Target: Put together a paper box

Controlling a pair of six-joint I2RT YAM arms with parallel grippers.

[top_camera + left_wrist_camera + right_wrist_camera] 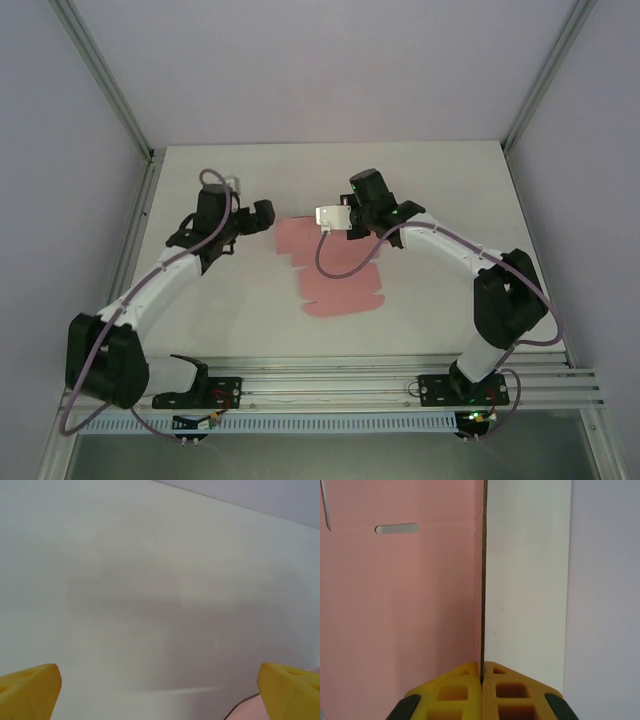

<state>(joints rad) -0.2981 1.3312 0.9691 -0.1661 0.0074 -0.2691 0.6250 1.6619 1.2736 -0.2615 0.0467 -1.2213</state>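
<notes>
Right gripper [482, 676]: pinching shut on a thin edge of the paper box [395, 605] — the card is running edge-on straight up from between its yellow fingers.
Sheet position: the paper box is a pink sheet mid-table [340, 285] with its far edge held up off the table, its slotted panel spreading beside the pinched edge.
Left gripper [157, 675]: hanging wide open over the bare table [150, 555], gripping nothing — just beside the sheet's far corner.
Arm poses: left arm [165, 280] and right arm [450, 250] are both reaching forward, bending inward toward the sheet's far end.

Bare table [230, 320] free left and near of paper box [340, 275]; right gripper [482, 680] crowds far-right corner.
</notes>
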